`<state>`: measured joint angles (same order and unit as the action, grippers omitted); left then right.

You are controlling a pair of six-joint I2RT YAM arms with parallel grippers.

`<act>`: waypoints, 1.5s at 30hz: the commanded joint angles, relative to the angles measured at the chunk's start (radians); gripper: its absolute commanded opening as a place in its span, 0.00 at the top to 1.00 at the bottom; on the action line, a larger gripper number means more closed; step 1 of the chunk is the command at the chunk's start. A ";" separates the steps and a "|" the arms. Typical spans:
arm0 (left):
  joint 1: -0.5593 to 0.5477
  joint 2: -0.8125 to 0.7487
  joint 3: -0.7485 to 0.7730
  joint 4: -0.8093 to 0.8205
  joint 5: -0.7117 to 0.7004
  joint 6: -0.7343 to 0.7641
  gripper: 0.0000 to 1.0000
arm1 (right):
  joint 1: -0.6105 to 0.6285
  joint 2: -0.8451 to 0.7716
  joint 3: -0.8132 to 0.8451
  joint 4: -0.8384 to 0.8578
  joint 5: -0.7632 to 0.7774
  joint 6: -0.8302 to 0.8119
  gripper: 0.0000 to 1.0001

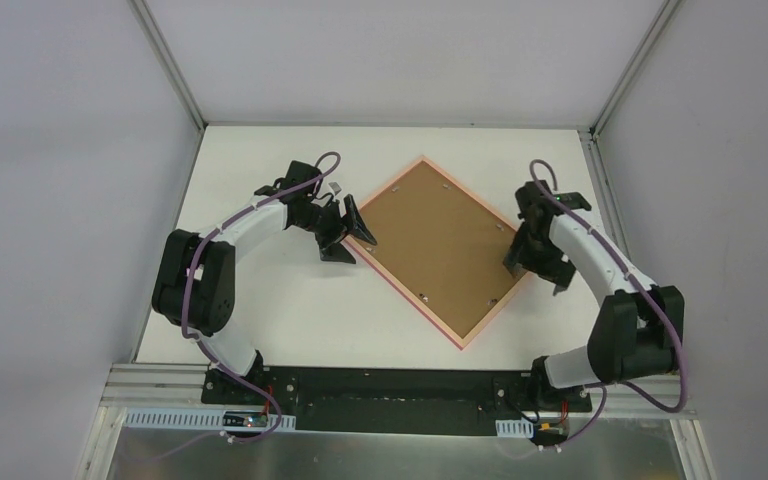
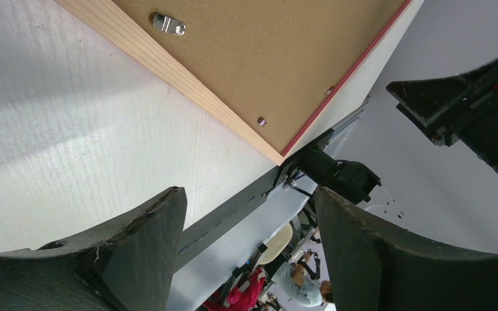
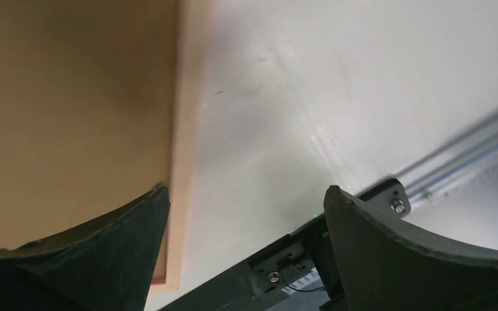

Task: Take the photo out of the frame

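The left gripper (image 1: 349, 238) is seen released, its jaws spread and empty, just beside the left corner of the frame (image 1: 405, 292). The frame is laid face down on the white table (image 1: 290, 310), turned like a diamond. Its brown board (image 1: 440, 245) is edged with metal tabs (image 2: 168, 24), and the photo's picture side is hidden. At the frame's right corner, the right gripper (image 1: 535, 268) is spread wide with nothing grasped, one finger over the board.

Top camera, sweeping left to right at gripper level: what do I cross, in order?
left gripper, jaws open, beside the frame's upper-left edge → frame, lying brown back up → right gripper, jaws open, at the frame's right corner.
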<state>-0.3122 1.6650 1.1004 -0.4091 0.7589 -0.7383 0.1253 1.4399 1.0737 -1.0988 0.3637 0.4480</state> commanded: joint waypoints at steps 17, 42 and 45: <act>0.013 -0.015 -0.055 0.038 0.052 -0.090 0.24 | 0.876 0.148 0.179 0.210 -0.123 -0.246 0.16; -0.001 -0.490 -0.492 0.224 -0.124 -0.568 0.22 | 0.924 0.237 -0.023 0.385 -0.140 -0.282 0.62; -0.003 -0.514 -0.510 0.239 -0.138 -0.606 0.20 | 0.926 0.237 -0.032 0.403 -0.141 -0.298 0.68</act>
<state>-0.3130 1.1923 0.6151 -0.1955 0.6655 -1.2697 1.0454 1.6768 1.0492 -0.7288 0.2214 0.1780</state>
